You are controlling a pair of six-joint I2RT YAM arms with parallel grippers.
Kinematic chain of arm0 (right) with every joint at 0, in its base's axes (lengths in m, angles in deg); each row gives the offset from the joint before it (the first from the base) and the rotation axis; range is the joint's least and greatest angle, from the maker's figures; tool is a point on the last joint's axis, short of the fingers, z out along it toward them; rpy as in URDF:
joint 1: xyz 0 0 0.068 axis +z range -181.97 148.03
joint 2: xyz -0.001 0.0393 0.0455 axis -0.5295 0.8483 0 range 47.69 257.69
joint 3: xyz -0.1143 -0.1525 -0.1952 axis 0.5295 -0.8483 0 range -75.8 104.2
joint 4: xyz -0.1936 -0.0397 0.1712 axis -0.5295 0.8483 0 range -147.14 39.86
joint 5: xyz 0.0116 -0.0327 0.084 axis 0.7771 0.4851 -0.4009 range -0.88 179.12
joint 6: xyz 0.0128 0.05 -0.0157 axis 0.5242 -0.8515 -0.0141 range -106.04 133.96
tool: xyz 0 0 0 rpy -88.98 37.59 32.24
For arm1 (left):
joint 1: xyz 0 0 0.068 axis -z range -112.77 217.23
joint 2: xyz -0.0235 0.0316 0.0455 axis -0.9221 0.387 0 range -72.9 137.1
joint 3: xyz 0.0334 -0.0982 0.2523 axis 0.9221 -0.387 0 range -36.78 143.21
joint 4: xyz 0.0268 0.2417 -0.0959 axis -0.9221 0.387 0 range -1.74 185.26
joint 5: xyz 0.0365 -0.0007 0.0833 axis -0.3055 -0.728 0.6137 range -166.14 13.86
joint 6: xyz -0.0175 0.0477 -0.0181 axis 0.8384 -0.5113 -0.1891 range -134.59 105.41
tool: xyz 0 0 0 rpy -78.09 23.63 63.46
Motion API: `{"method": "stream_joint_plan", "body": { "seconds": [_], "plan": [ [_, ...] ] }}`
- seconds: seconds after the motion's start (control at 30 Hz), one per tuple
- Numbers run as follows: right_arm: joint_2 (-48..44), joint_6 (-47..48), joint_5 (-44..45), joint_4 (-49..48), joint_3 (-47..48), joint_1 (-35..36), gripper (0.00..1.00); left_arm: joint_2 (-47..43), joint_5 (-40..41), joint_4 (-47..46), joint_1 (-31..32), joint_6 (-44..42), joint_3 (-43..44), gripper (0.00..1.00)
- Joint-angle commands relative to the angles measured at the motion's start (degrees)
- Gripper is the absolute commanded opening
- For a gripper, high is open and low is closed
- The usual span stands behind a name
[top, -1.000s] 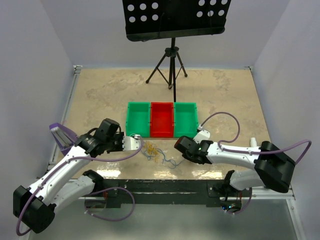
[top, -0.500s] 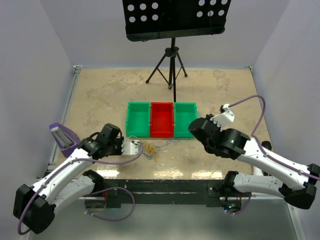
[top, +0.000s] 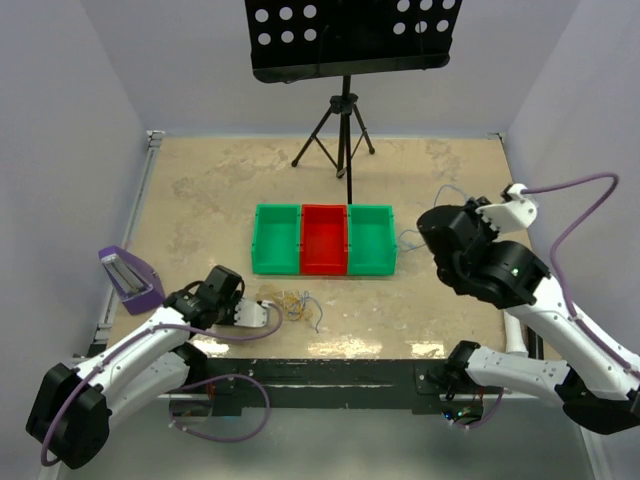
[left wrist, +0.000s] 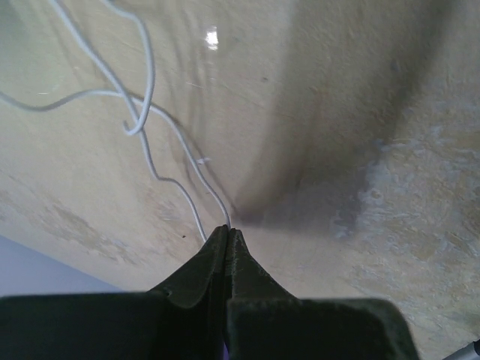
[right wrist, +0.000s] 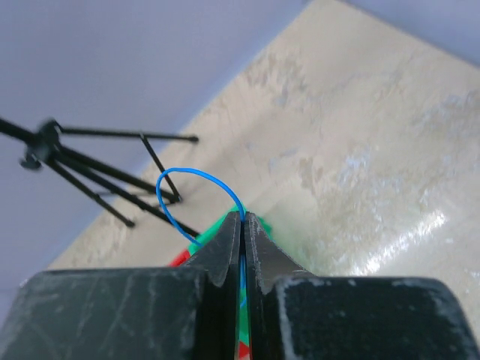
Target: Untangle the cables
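cables (top: 296,303) sit in a small loose tangle of whitish, yellow and bluish strands on the tan table (top: 200,190), near its front edge and just in front of the left green bin (top: 277,252). furthest left, a purple holder (top: 128,275) stands by the table's left edge, apart from everything else. next, the left gripper (top: 270,310) is low at the tangle's left side, its jaws pressed together on a whitish strand (left wrist: 196,163). in the left wrist view that strand runs out from the fingertips across the table beside another thin white one. past the tangle, the red bin (top: 324,252) and the right green bin (top: 371,250) stand in a row with the first, touching side to side, and a black tripod (top: 345,105) stands behind them. on the right, the right gripper (top: 430,228) hangs above the table beside the right green bin, jaws closed on a blue strand (right wrist: 187,171) that arcs in a loop out of the fingertips. whether this strand reaches back to the tangle cannot be told.
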Motion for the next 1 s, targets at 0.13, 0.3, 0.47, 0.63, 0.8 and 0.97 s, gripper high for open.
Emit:
{"method": "stream_joint_plan", "body": {
  "seconds": [0.13,0.3,0.47,0.63,0.8,0.97],
  "plan": [
    [-0.15,16.83,7.70,-7.16,10.53,-1.99,0.00,1.81,1.88,-2.05,-0.25,-0.15,0.53,0.00],
    [-0.24,27.99,0.06,-22.71,7.01,-1.99,0.00,1.64,-5.32,0.06,-0.25,3.81,7.82,0.00],
    [3.27,33.71,-6.71,-28.36,10.78,-1.90,0.00,0.84,-14.02,-0.46,-0.33,9.52,15.12,0.00],
    [6.78,35.66,-12.61,-31.18,13.86,-1.99,0.00,-1.00,-23.35,-1.69,-0.25,15.15,19.00,0.00],
    [9.07,34.95,-15.43,-32.76,13.08,-1.99,0.00,-3.29,-24.85,-2.31,-0.25,16.56,18.39,0.00],
    [10.74,34.43,-16.04,-34.60,9.65,-1.99,0.00,-3.81,-23.88,-1.69,-0.25,16.03,16.98,0.00]
  ]
}}
